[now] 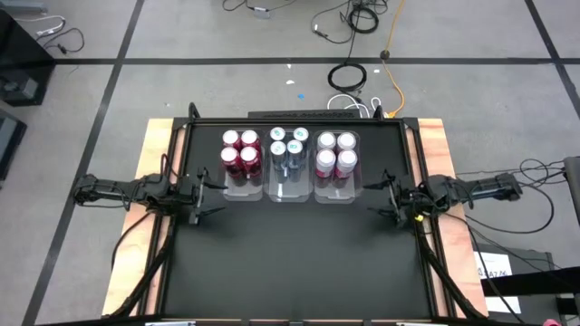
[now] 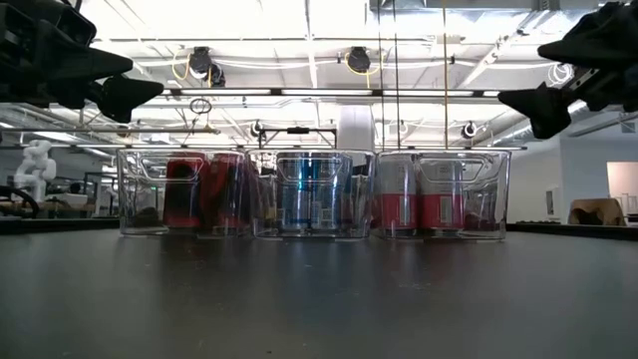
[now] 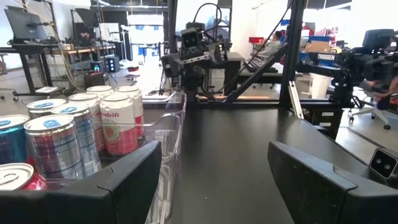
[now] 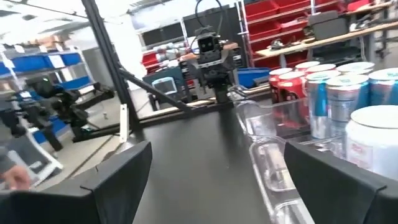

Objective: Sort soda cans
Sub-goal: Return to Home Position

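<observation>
Three clear bins stand side by side at the far middle of the black table [image 1: 299, 263]. The left bin [image 1: 242, 188] holds several red soda cans [image 1: 240, 149]. Several blue cans [image 1: 289, 147] fill the middle bin [image 1: 290, 190], and several pink-and-white cans [image 1: 335, 152] the right bin [image 1: 336, 192]. All cans stand upright on the bin floors. My left gripper [image 1: 210, 197] hovers open at the table's left edge, pointing level toward the right. My right gripper [image 1: 376, 197] hovers open at the right edge, facing it. Neither has anything between its fingers [image 3: 130, 180] [image 4: 329, 180].
The near half of the black table lies in front of the bins. Wooden boards [image 1: 159, 145] and dark frame rails [image 1: 299, 119] border the table. Cables [image 1: 349, 77] lie on the floor beyond the far edge. A person [image 3: 273, 43] sits in the room behind.
</observation>
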Motion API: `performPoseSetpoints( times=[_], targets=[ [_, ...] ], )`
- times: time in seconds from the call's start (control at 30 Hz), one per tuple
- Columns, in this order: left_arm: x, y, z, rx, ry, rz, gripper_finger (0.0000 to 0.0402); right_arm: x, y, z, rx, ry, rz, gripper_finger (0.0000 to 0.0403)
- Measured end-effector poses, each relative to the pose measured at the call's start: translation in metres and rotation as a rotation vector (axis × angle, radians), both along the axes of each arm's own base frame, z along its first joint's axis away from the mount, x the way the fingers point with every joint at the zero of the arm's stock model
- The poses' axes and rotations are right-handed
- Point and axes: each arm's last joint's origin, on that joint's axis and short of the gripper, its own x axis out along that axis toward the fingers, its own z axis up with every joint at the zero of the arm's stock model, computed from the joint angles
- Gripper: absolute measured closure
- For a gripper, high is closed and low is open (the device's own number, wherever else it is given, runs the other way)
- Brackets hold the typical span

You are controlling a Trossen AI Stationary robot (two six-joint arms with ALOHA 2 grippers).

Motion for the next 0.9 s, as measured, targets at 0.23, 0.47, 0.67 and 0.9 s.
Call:
performPoseSetpoints(
  times=[0.23,0.47,0.67,0.9],
  targets=[
    [0.0000,0.0000,-0.0001,0.000,0.001,0.000,0.0097,0.0007,-0.0044,-0.0003,-0.053,0.003,-0.048,0.0044],
    [0.0000,0.0000,0.0000,0.000,0.001,0.000,0.0097,0.0013,-0.0055,-0.0010,-0.132,0.011,-0.060,0.0044],
    [0.0000,0.0000,-0.0001,0.000,0.001,0.000,0.0097,0.0013,-0.0054,-0.0009,-0.087,0.010,-0.058,0.0044],
    [0.0000,0.0000,-0.0001,0.000,0.001,0.000,0.0097,0.0013,-0.0054,-0.0009,-0.085,0.010,-0.059,0.0044]
  ],
)
